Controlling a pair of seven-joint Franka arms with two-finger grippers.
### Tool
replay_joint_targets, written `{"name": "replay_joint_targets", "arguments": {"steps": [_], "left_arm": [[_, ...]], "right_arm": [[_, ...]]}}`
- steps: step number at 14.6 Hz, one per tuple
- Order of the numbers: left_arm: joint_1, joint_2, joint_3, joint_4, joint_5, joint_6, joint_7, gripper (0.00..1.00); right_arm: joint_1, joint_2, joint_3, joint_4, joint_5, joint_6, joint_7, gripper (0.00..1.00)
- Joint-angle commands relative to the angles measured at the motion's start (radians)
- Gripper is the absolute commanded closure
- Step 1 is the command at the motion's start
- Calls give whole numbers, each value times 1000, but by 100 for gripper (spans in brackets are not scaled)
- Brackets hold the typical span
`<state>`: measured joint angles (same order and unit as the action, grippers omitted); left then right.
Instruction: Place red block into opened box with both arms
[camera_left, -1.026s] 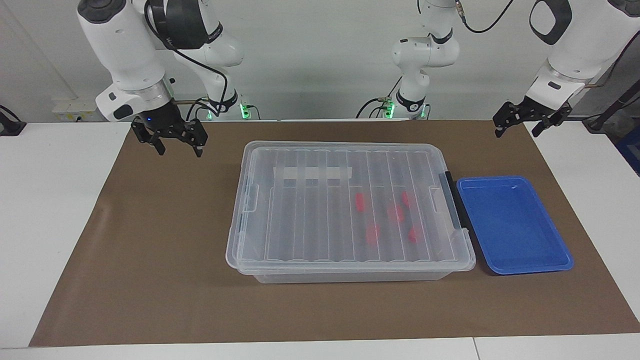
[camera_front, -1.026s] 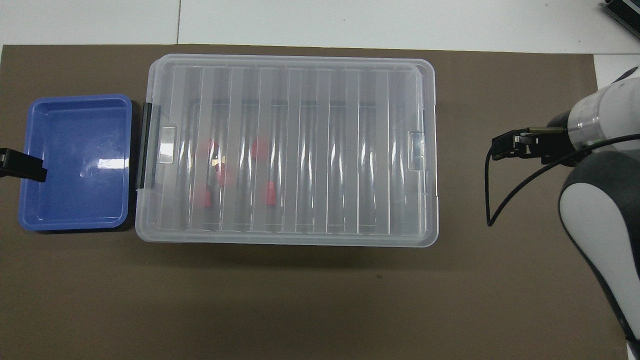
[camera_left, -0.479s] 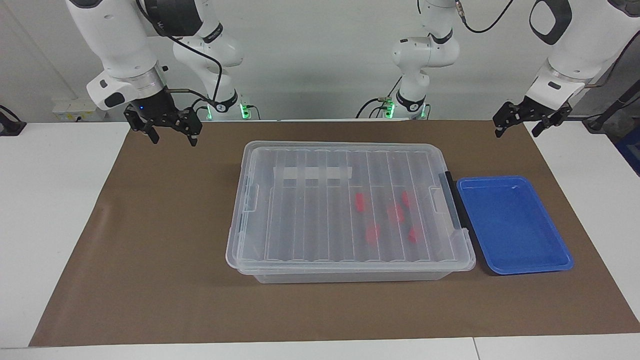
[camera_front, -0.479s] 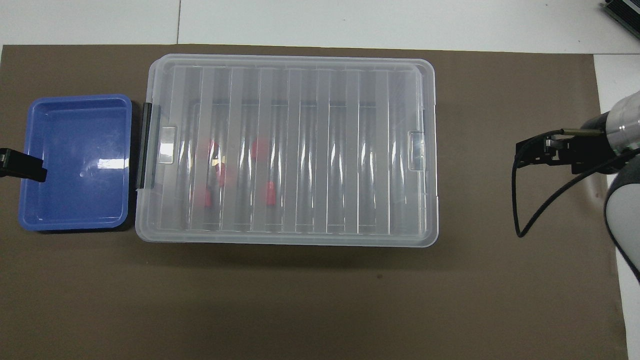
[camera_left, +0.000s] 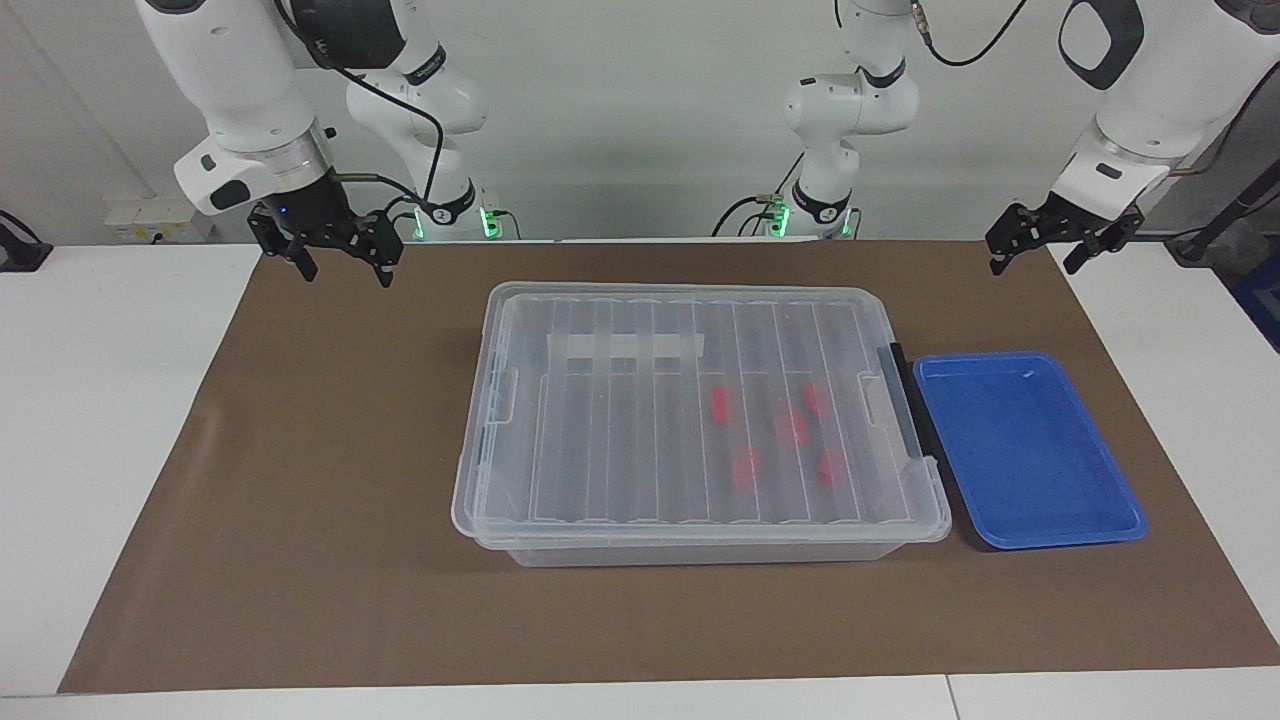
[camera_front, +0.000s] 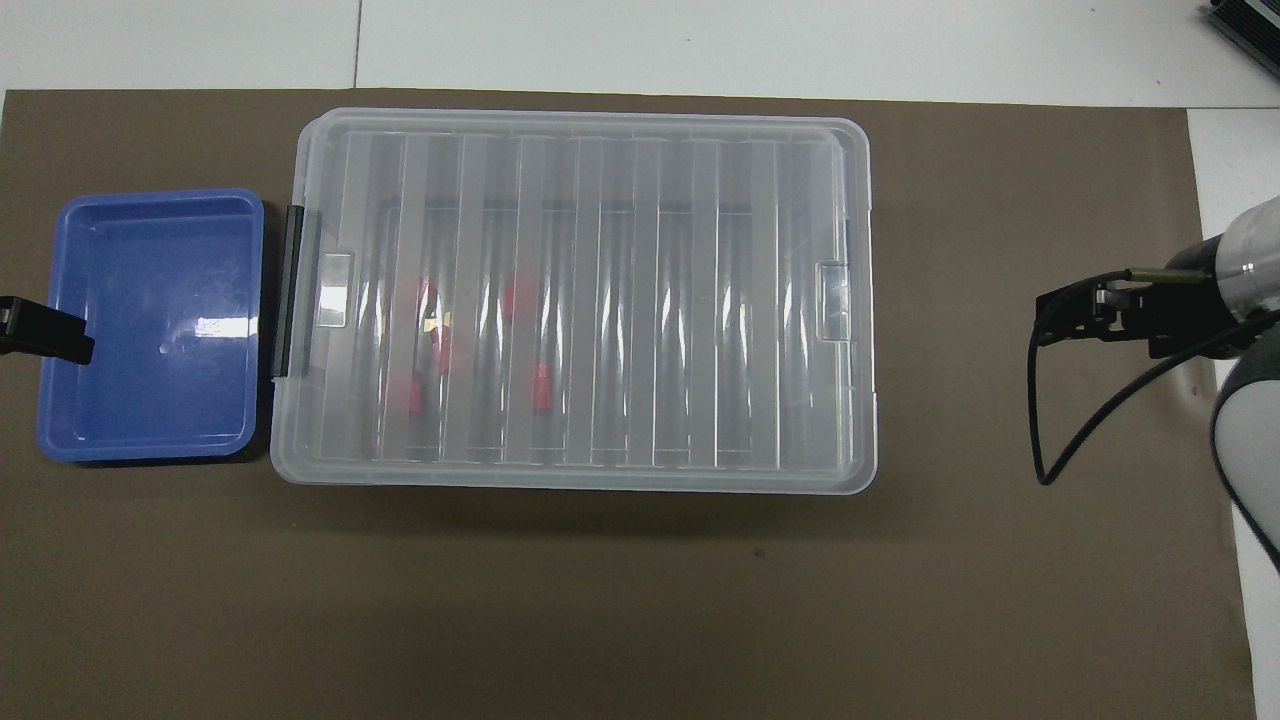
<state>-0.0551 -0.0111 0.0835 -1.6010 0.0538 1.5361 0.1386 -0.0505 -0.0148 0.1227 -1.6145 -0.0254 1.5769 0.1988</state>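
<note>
The clear box (camera_left: 690, 420) (camera_front: 585, 300) stands mid-table with its ribbed lid lying shut on it. Several red blocks (camera_left: 790, 426) (camera_front: 541, 387) show through the lid, inside the box toward the left arm's end. My right gripper (camera_left: 343, 272) (camera_front: 1075, 315) hangs open and empty above the brown mat, off the box's end toward the right arm's side. At the opposite end my left gripper (camera_left: 1035, 262) is raised over the mat's corner, open and holding nothing. In the overhead view only the left gripper's tip (camera_front: 40, 335) shows, at the blue tray's edge.
A shallow blue tray (camera_left: 1030, 450) (camera_front: 150, 325) with nothing in it sits against the box's black handle (camera_left: 905, 405) at the left arm's end. A brown mat (camera_left: 330, 480) covers the table under everything.
My right gripper has drawn away from the box toward the right arm's end of the table and risen a little. The left arm, box and blocks have stayed put.
</note>
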Motion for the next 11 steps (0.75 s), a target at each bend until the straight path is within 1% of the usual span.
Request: {"name": "replay_joint_targets", "arguments": {"steps": [1, 11], "left_arm": [[14, -12, -8, -7, 5, -5, 7, 0], [14, -10, -8, -7, 5, -5, 7, 0]], "right_arm": [[-5, -27, 8, -31, -31, 28, -27, 1], [0, -27, 14, -31, -22, 25, -16, 1]]}}
